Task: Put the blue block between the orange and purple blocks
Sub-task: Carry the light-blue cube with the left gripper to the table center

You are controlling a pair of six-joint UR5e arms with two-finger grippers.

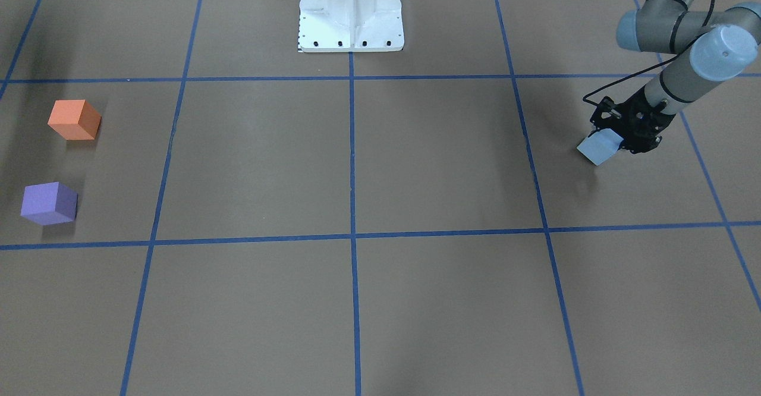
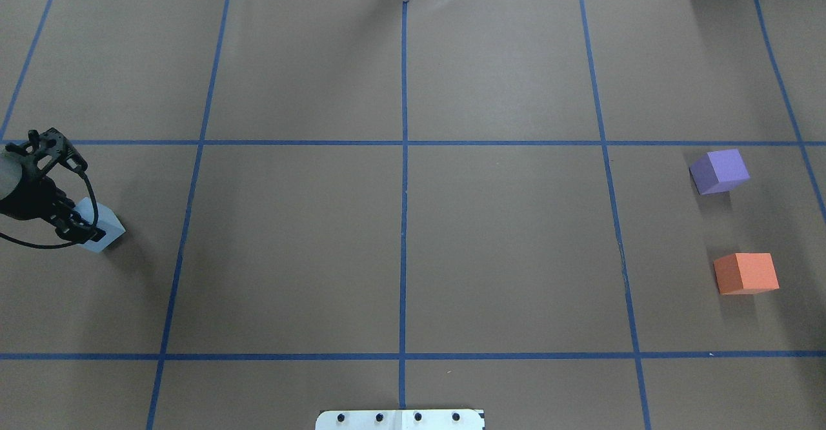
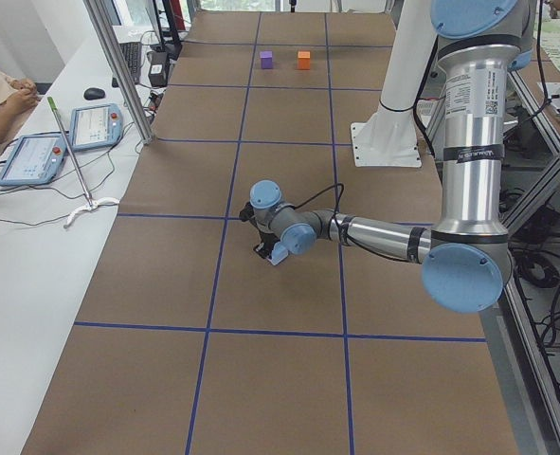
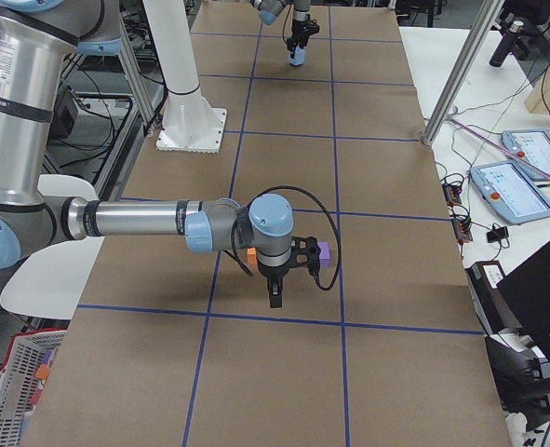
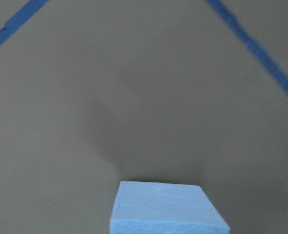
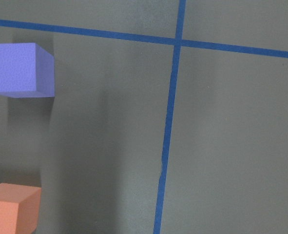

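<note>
The light blue block is held in my left gripper, which is shut on it just above the table at the robot's far left; the block also shows in the overhead view and the left wrist view. The orange block and purple block stand a small gap apart at the far right. Both show in the right wrist view, purple and orange. My right gripper hangs above the table near them. I cannot tell whether it is open.
The brown table surface is marked in squares by blue tape lines. The white robot base stands at the middle of the near edge. Operator tablets lie on a side bench beyond the far edge.
</note>
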